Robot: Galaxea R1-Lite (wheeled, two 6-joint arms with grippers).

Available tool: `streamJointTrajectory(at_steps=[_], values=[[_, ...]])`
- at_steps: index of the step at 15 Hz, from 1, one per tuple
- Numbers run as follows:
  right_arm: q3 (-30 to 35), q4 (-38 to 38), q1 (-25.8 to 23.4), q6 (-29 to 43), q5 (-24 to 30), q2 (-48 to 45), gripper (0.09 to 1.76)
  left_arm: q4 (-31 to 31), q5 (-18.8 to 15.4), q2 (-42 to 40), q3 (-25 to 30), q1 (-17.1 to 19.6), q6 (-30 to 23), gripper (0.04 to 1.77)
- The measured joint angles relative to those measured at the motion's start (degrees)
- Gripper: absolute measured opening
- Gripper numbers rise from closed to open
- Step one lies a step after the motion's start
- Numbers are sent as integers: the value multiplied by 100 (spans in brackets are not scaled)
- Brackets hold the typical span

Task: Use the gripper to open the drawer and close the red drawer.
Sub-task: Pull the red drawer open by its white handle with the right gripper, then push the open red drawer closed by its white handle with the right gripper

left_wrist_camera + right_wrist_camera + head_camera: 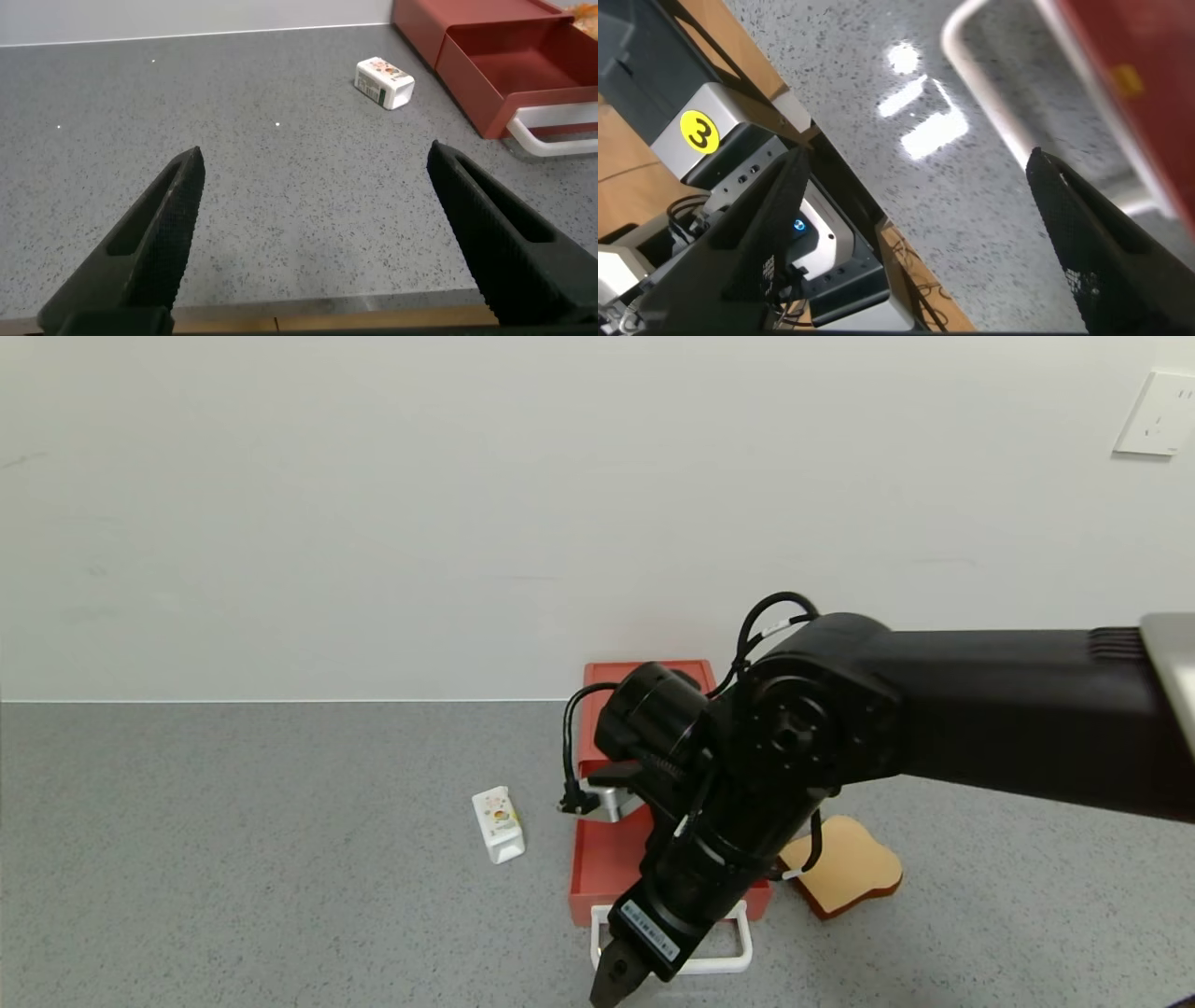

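Observation:
The red drawer box lies flat by the back wall. Its red tray is slid out toward me, with the white loop handle at its front. My right gripper points down just in front of the handle's left end, near the table's front edge. In the right wrist view it is open and empty; the handle and tray lie just past its fingertips. My left gripper is open and empty over the table's front edge, far from the tray.
A small white carton lies left of the tray and also shows in the left wrist view. A toast slice lies right of the tray. The right wrist view shows the table's front edge and robot base below.

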State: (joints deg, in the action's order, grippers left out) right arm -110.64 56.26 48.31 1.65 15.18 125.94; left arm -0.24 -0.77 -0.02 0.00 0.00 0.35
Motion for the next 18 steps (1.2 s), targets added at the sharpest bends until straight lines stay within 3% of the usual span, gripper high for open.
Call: streamJointTrajectory(at_steps=[7, 14, 18], values=[[805, -232, -739, -657, 265, -1407, 171, 0, 0, 0, 0, 0, 9, 172], [2864, -2010, -1736, -770, 624, -2900, 171, -9, 9, 0, 0, 0, 0, 172], [3707, -2821, -2436, -759, 918, -3536, 171, -16, 11, 0, -5, 0, -11, 172]])
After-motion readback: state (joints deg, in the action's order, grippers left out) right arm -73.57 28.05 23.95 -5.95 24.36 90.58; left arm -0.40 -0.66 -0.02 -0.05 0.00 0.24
